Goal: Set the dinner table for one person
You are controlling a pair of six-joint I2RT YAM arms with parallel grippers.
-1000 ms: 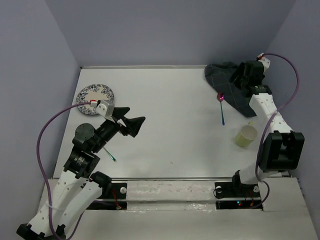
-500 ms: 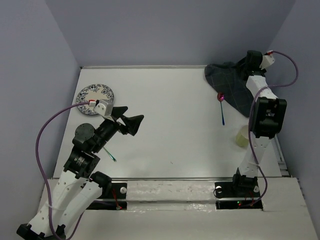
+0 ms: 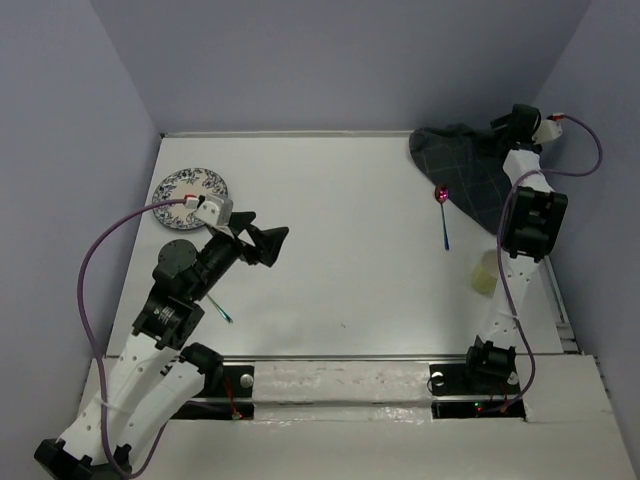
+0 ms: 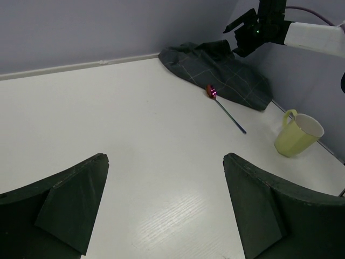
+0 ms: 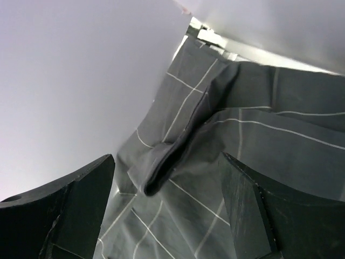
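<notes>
The white dinner table (image 3: 340, 230) carries a blue-patterned plate (image 3: 178, 186) at far left, a pink-bowled spoon (image 3: 442, 198) and a pale yellow cup (image 3: 486, 274) at right, and a thin utensil with a green tip (image 3: 224, 313) near the left arm. My left gripper (image 3: 270, 243) is open and empty, above bare table (image 4: 161, 118). My right gripper (image 3: 508, 125) is open and empty, just above the dark grid cloth (image 3: 460, 170) at the far right corner. Its wrist view shows a raised fold of cloth (image 5: 183, 140) between the fingers (image 5: 81, 199).
The left wrist view shows the cloth (image 4: 215, 70), spoon (image 4: 211, 91), cup (image 4: 299, 134) and right gripper (image 4: 250, 32) ahead. Lavender walls (image 3: 340, 70) close the table on three sides. The right arm (image 3: 525, 215) partly hides the cup.
The right arm has swung further toward the far right corner and straightened up, bringing its gripper over the cloth's back edge. The left gripper has barely moved.
</notes>
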